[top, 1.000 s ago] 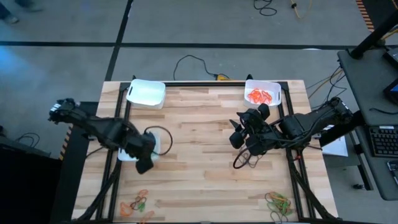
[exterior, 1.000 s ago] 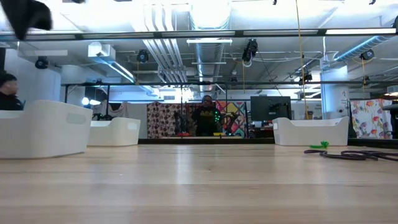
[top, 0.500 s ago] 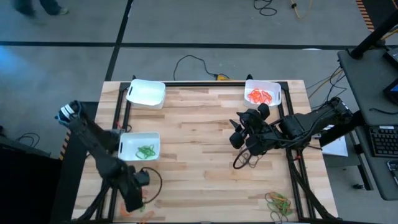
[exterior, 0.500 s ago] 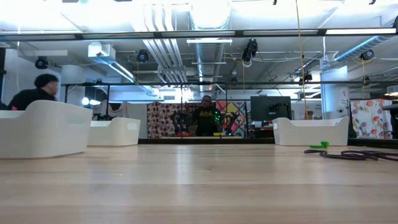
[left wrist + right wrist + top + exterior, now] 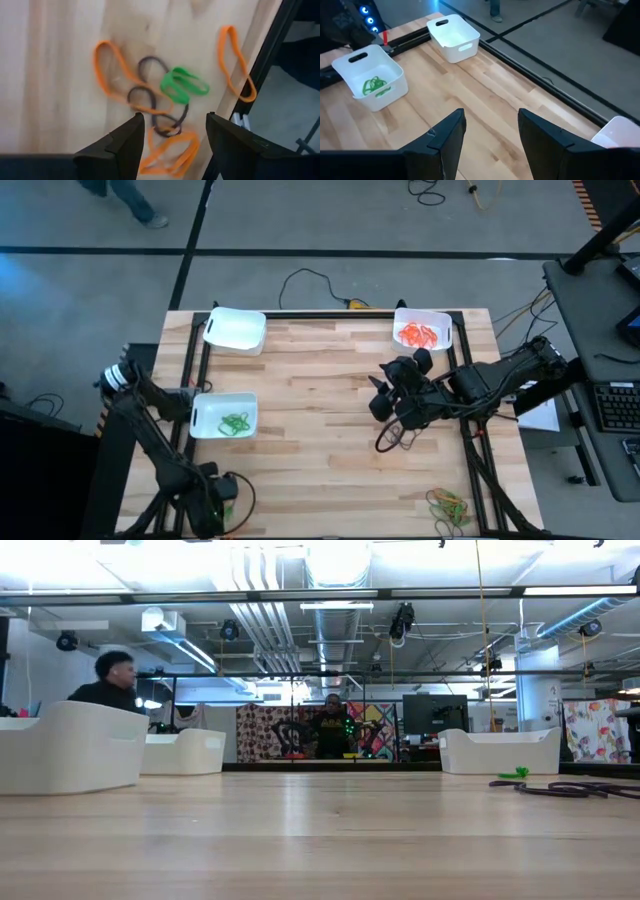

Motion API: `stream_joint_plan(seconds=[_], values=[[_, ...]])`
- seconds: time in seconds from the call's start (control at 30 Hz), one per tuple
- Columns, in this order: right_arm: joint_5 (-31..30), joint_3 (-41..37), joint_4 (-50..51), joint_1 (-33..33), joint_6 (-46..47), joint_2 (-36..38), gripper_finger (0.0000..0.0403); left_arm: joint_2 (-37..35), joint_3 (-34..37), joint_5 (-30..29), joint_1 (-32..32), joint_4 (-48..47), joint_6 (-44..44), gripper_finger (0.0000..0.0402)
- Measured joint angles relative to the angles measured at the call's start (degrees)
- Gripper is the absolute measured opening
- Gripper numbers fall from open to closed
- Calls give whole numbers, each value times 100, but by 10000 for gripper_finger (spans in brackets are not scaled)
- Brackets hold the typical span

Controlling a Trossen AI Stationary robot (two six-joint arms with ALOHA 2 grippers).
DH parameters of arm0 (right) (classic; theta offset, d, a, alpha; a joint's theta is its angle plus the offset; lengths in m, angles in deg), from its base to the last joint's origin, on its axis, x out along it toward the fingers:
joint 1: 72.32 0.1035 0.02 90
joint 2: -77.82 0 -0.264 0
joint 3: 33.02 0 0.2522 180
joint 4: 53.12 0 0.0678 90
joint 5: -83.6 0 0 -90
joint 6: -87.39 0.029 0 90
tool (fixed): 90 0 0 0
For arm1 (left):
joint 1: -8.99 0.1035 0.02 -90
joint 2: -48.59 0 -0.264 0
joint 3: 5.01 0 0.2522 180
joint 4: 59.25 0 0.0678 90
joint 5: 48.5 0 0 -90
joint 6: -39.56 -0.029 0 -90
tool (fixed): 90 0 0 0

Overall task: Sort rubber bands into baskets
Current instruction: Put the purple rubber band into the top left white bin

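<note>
While the left gripper (image 5: 172, 142) hangs released over the near-left pile of rubber bands (image 5: 165, 102), that pile shows three orange loops, two dark ones and one green. Three baskets (image 5: 235, 329) sit on the table (image 5: 320, 420): one bare, one holding green bands (image 5: 235, 422), one holding orange bands (image 5: 420, 334). The right gripper (image 5: 487, 135) waits released near the orange basket, holding nothing.

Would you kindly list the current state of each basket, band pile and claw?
Left claw: open, over the left band pile.
Right claw: open, empty, raised mid-table.
Green-band basket: holds green bands.
Orange-band basket: holds orange bands.
Third basket: empty.
Right band pile: unsorted.
</note>
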Motion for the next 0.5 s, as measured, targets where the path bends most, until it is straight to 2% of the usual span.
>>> stream_joint_plan(seconds=[0.13,0.33,0.5], values=[[0,-17,-3,3,263,0,178,221,75,-96,-205,451,86,196],[-3,-39,-4,-3,288,0,178,422,263,-155,-436,399,764,196],[-46,-42,-5,-48,224,0,178,404,435,-173,-441,456,922,193]])
